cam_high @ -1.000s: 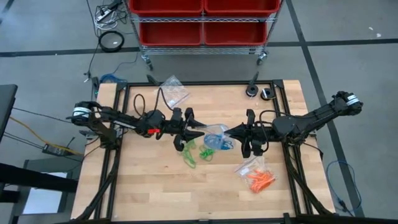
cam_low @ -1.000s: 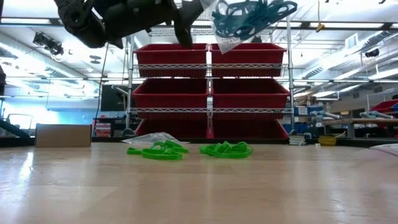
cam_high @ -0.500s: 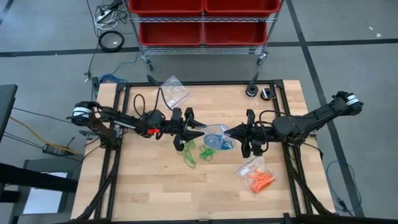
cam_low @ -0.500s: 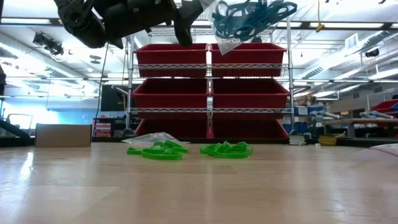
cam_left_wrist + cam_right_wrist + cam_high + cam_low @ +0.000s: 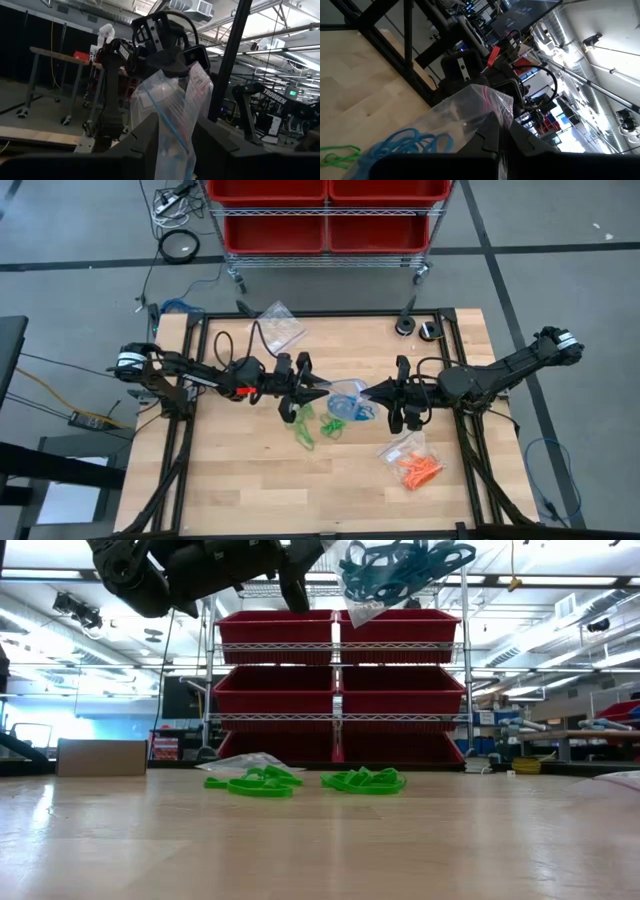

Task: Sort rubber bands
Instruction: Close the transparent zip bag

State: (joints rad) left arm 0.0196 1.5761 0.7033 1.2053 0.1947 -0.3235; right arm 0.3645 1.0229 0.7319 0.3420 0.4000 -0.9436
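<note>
Mid-frame, clear bag [image 5: 347,402] of blue rubber bands [image 5: 352,409] pinched between left end effector [image 5: 318,391] and closed right end effector [image 5: 370,392]; green rubber bands [image 5: 310,423] just below on table [image 5: 250,480].

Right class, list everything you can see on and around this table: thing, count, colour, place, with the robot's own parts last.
Blue rubber bands: a bunch, in a clear bag held up mid-table.
Green rubber bands: two piles, loose on the table under it.
Orange rubber bands: a bunch, in a clear bag, right front.
Empty bag: one, clear, back of the table.
Red bins: several, on the rack behind.
Left gripper: at the bag's left edge.
Right gripper: shut on the clear bag.
</note>
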